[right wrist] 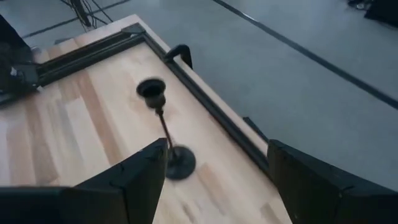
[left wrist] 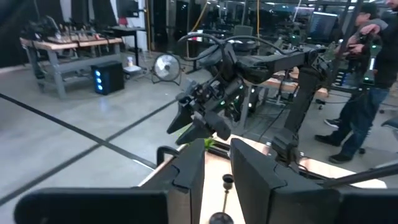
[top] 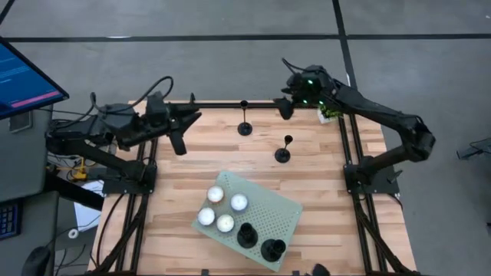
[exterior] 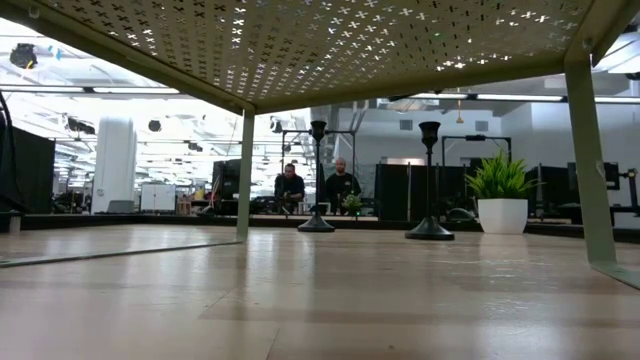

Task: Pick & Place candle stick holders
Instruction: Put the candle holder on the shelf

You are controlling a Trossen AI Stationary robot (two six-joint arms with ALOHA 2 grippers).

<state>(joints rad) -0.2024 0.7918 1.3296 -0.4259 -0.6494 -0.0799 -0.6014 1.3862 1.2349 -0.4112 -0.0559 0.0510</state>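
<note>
Four black candle stick holders show in the high view: two stand upright on the bare wooden tabletop [top: 307, 153] and two sit on the green perforated tray [top: 280, 205]. The far holder [top: 245, 123] stands near the back edge, the near holder [top: 283, 150] a little closer to the tray. The tray holders [top: 247, 234] [top: 273, 248] share the tray with four white tealights [top: 222, 211]. The right tool [top: 285, 107] hangs over the back edge of the tabletop, just beside the far holder and apart from it, its arm folded back to the right-hand rail. The left tool [top: 178, 142] hovers over the left side of the tabletop, well apart from every holder, its arm stretched in from the left.

Seen level from under the tray [exterior: 400, 50] in the low view, the two loose holders [exterior: 317, 180] [exterior: 429, 180] stand upright on their round bases, with a potted plant [exterior: 500, 195] and two seated people [exterior: 315, 187] in the room behind.

From the left wrist, the left tool [left wrist: 216, 180] has its fingers close together with only a narrow gap, pinching nothing; a holder [left wrist: 227, 186] shows through that gap, farther off, below the other arm.

From the right wrist, the right tool [right wrist: 217, 171] has its fingers spread wide and empty. The far holder [right wrist: 165, 134] stands beyond them, beside one finger and clear of both.
</note>
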